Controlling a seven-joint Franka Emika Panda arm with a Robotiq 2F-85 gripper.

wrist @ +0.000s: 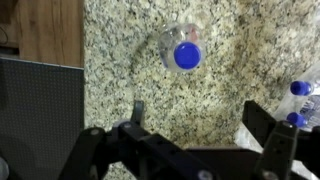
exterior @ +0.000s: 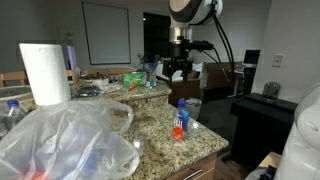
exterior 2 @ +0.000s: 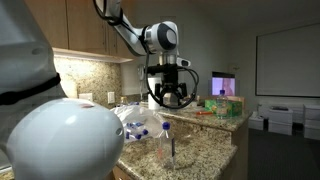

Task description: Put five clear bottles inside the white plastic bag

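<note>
Wrist view shows the gripper empty, jaws spread wide, over the granite counter. One clear bottle stands upright ahead of the jaws, blue cap up. In an exterior view this clear bottle sits near the counter's edge, with the white plastic bag alongside. Best to advance until the cap centres between the fingers, descend past it, then close on the body.

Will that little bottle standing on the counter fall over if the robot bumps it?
Probably. The bottle stands upright, tall and narrow, so a sideways bump would likely tip it. Seen from above it is round, so once down it might roll along the counter. It looks like thin clear plastic, so likely light and squashy, not breakable.
</note>
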